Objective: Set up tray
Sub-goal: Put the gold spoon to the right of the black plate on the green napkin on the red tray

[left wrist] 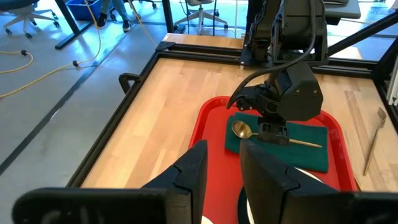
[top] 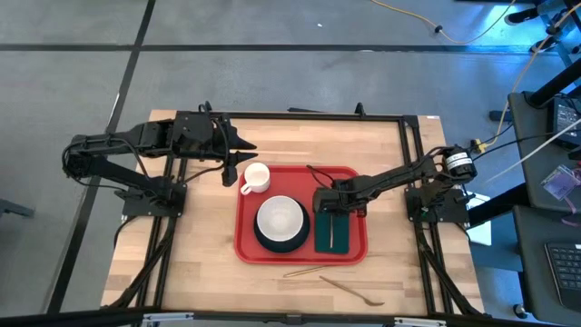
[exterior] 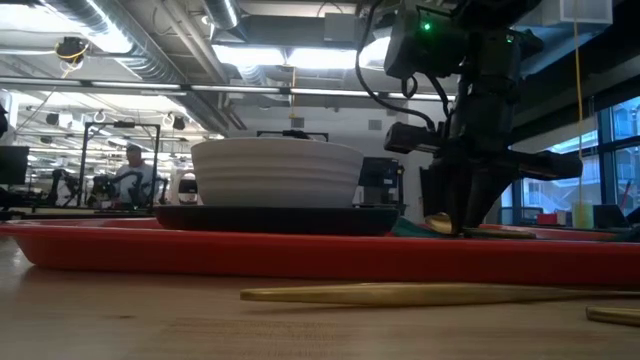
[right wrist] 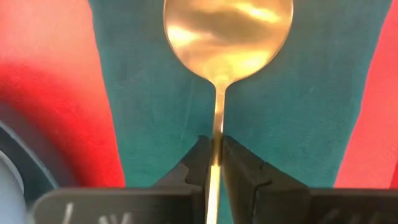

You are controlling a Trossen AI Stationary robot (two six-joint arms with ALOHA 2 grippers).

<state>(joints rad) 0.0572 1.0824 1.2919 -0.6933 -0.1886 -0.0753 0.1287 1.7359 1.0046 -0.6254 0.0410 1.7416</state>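
While the wooden table (top: 204, 245) holds everything, the red tray (top: 250, 250) sits in the middle of it, with a dark plate (top: 272, 243) and white bowl (top: 279, 218) on its left part and a green napkin (top: 322, 238) on its right part. A white cup (top: 255, 178) stands at the tray's far left corner. The right gripper (right wrist: 216, 158) is low over the napkin, pinching the thin handle of a gold spoon (right wrist: 227, 31) that lies on the cloth. If it lifts while holding on, the spoon could drag the napkin crooked. The left gripper (left wrist: 222, 168) waits near the cup, fingers a little apart, holding nothing. The high view shows the fork (top: 356, 291) and knife (top: 313, 270) lying on the table near the tray; only the right wrist view shows the pinch up close.
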